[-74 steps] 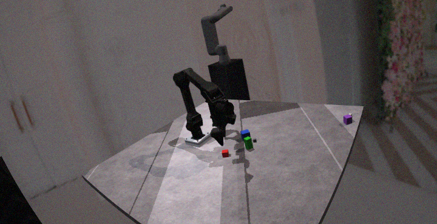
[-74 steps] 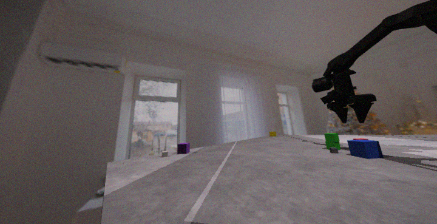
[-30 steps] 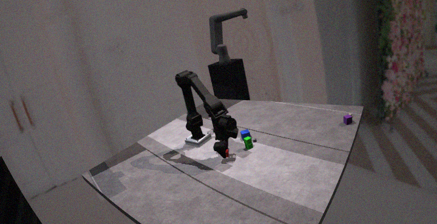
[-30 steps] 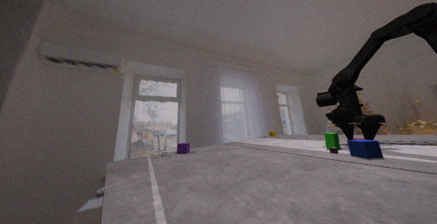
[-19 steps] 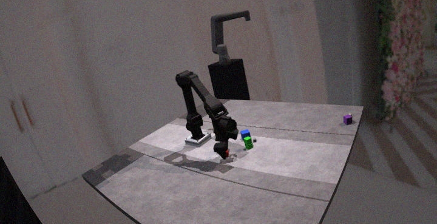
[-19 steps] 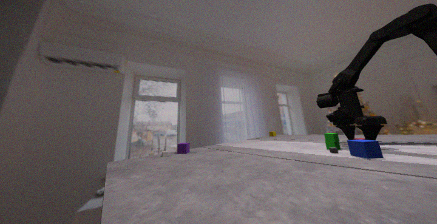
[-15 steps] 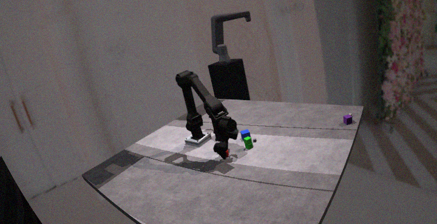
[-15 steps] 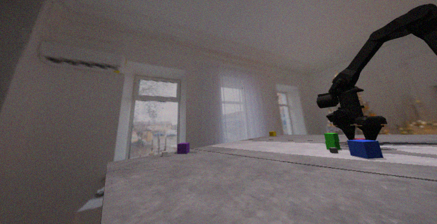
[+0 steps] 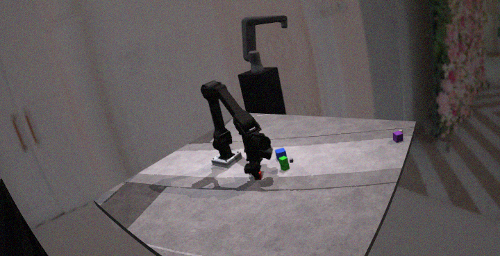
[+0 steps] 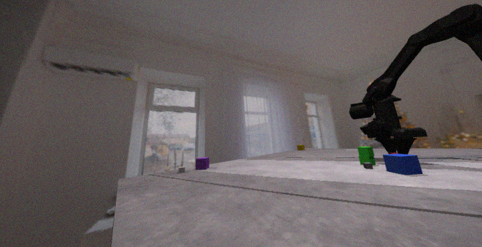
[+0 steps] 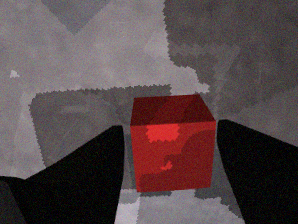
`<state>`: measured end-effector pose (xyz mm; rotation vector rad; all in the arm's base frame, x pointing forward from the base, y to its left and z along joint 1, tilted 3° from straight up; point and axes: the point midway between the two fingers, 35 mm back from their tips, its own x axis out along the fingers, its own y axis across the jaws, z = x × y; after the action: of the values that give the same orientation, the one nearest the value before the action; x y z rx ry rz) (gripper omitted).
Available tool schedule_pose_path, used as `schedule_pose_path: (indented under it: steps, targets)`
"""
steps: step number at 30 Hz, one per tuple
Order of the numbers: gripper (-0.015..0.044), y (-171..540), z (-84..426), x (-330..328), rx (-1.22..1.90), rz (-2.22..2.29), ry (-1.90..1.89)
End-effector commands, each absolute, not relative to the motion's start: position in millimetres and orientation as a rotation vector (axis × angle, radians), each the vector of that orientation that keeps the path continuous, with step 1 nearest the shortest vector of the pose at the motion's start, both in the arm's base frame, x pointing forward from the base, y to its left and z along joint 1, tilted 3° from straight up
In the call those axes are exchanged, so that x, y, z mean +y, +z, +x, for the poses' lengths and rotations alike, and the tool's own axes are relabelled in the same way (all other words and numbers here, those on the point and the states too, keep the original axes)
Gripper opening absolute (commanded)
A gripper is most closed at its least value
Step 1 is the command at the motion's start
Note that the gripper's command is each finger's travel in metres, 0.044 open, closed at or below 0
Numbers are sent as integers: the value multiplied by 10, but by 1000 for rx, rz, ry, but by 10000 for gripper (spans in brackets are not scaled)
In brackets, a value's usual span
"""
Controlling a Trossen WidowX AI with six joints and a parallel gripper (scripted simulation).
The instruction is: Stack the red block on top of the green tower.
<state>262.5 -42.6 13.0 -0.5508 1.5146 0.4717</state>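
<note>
The red block (image 9: 260, 174) (image 11: 172, 155) sits low at the table surface, between the fingers of my gripper (image 9: 257, 176) (image 10: 400, 152) (image 11: 170, 132). The fingers stand partly open around it. In the wrist view a gap shows between the left finger and the block, and a very thin one at the right finger. The block is mostly hidden by the fingers in the top and exterior views. The green tower (image 9: 283, 163) (image 10: 366, 155) stands upright, to the right of my gripper in the top view and to its left in the exterior view. It is outside the wrist view.
A blue block (image 9: 280, 153) (image 10: 403, 164) and a small dark cube (image 9: 291, 160) (image 10: 367, 165) lie close to the green tower. A purple block (image 9: 397, 137) (image 10: 202, 163) is near the table's far edge, beside a small pale cube (image 10: 181, 169). A yellow block (image 10: 300, 147) is farther off.
</note>
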Motion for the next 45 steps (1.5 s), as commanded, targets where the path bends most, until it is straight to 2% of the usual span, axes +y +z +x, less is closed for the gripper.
schedule_pose_path:
  steps: [1, 7, 10, 32, 45]
  targets:
    - [118, 127, 2613, -428, 1519, -553, 473]
    - [78, 127, 2613, -428, 1519, -553, 473]
    - [0, 183, 2618, -425, 1519, -553, 473]
    - [0, 1262, 2620, -369, 1518, -553, 473]
    - [0, 1299, 2701, -261, 1515, -555, 470]
